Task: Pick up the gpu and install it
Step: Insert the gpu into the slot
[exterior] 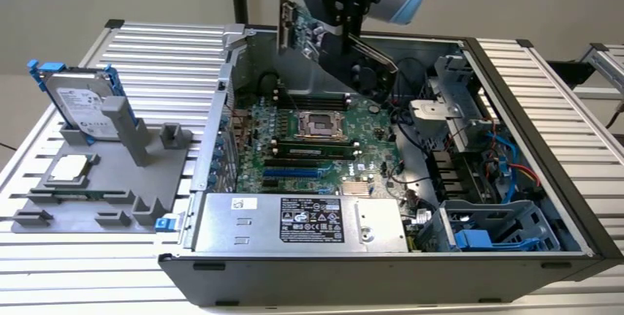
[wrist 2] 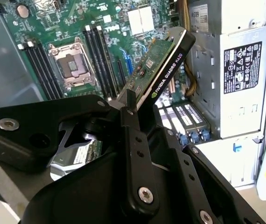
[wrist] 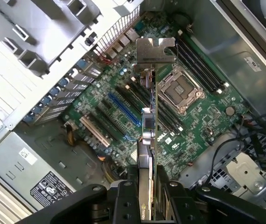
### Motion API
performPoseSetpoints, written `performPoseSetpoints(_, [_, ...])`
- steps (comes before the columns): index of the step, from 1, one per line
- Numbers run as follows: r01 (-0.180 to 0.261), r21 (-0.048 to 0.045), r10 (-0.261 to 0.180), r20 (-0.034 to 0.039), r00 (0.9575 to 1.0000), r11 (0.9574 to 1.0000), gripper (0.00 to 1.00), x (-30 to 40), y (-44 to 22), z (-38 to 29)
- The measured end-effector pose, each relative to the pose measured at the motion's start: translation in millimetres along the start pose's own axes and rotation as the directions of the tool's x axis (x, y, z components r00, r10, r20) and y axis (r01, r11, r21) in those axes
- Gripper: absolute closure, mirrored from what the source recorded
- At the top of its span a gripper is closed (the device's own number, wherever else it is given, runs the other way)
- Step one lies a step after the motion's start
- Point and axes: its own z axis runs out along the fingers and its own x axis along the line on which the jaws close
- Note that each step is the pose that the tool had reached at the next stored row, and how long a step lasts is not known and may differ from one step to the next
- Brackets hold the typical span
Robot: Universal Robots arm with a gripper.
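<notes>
My gripper [exterior: 337,33] is shut on the gpu [exterior: 304,36] and holds it in the air above the back of the open computer case [exterior: 527,103]. The card hangs on edge, its green board facing the exterior view's left and its silver bracket [exterior: 283,15] on that side. In the second wrist view the gpu [wrist 2: 158,60] sticks out tilted from the black fingers [wrist 2: 134,140] over the motherboard. In the first wrist view the gpu [wrist: 150,135] appears edge-on, with its bracket [wrist: 155,49] at the far end, over the expansion slots [wrist: 123,109].
The motherboard [exterior: 312,139] lies in the case with an open CPU socket [exterior: 317,123] and memory slots. A power supply [exterior: 292,220] fills the near side; cables and drive bays [exterior: 487,176] sit on the exterior view's right. A grey fixture [exterior: 107,176] beside the case holds a hard drive [exterior: 83,103] and a CPU chip [exterior: 70,169].
</notes>
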Motion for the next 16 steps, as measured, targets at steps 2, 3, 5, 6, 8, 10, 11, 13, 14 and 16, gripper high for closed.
performPoseSetpoints(2, [0.015, -0.0001, -0.015, 0.0007, 0.9999, 0.9999, 1.00, 0.0, 0.0, 0.0])
performPoseSetpoints(3, [0.023, -0.0002, -0.023, 0.0011, 0.9997, 0.9997, 1.00, 0.0, 0.0, -0.1])
performPoseSetpoints(5, [0.039, -0.0003, -0.039, 0.0020, 0.9992, 0.9993, 1.00, 0.0, 0.0, -0.1])
performPoseSetpoints(6, [0.047, -0.0003, -0.047, 0.0025, 0.9989, 0.9989, 1.00, 0.0, 0.0, -0.1])
performPoseSetpoints(8, [0.063, -0.0004, -0.063, 0.0034, 0.9980, 0.9980, 1.00, 0.0, 0.0, -0.1])
performPoseSetpoints(10, [0.080, -0.0005, -0.080, 0.0043, 0.9968, 0.9968, 1.00, 0.0, 0.0, -0.1])
performPoseSetpoints(11, [0.088, -0.0005, -0.088, 0.0048, 0.9961, 0.9961, 1.00, 0.0, 0.0, -0.1])
performPoseSetpoints(13, [0.105, -0.0006, -0.105, 0.0057, 0.9945, 0.9945, 1.00, 0.0, 0.0, -0.1])
performPoseSetpoints(14, [0.113, -0.0006, -0.113, 0.0062, 0.9936, 0.9936, 1.00, 0.0, 0.0, -0.1])
performPoseSetpoints(16, [0.130, -0.0006, -0.130, 0.0071, 0.9916, 0.9916, 1.00, 0.0, 0.0, -0.1])
